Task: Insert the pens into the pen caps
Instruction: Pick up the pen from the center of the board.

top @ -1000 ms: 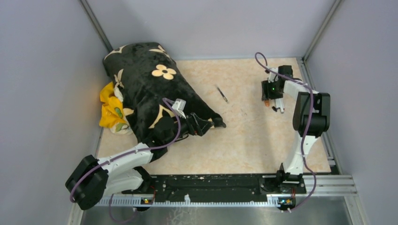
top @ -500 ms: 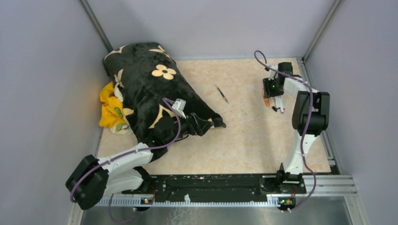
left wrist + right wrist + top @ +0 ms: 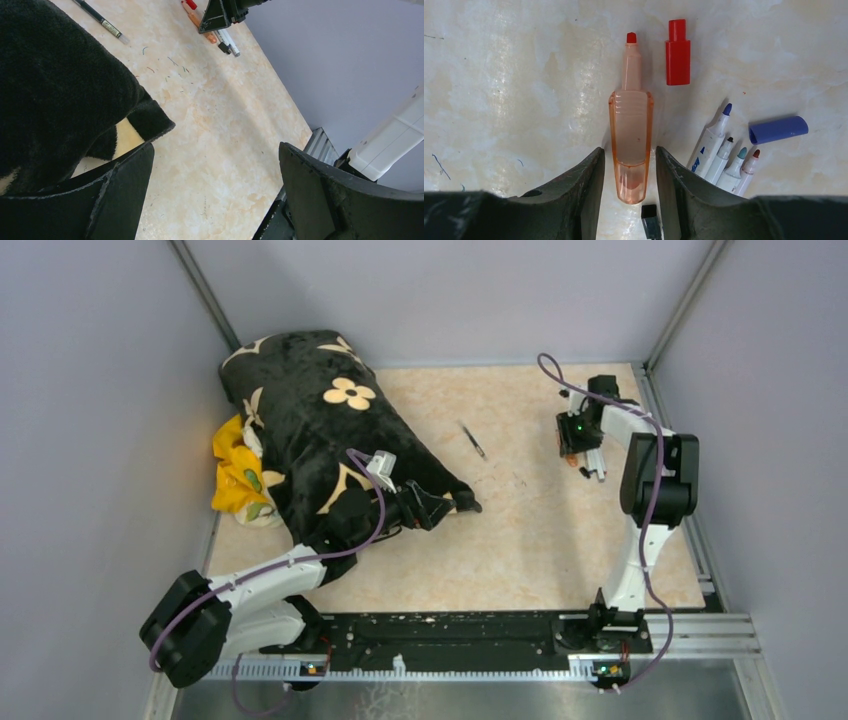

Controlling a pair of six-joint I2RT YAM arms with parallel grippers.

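- The right tool [image 3: 630,150] is set narrow, one finger along each side of the orange marker [image 3: 630,130]. I cannot tell whether the fingers actually press it.
- That marker lies flat on the surface [image 3: 520,530], uncapped, its red tip pointing away from the tool.
- A red cap [image 3: 678,52] lies just beside that tip, apart from it.
- On the same side of the marker as the red cap, four white-barrelled markers [image 3: 709,147] lie bunched together, tips bare, with a purple cap [image 3: 778,129] near them.
- A thin dark pen [image 3: 473,440] lies alone, well apart, mid-surface.
- The left tool [image 3: 215,195] is wide and holds nothing, at the edge of a black flowered cloth [image 3: 320,430].
- A yellow cloth [image 3: 235,475] shows beside it.
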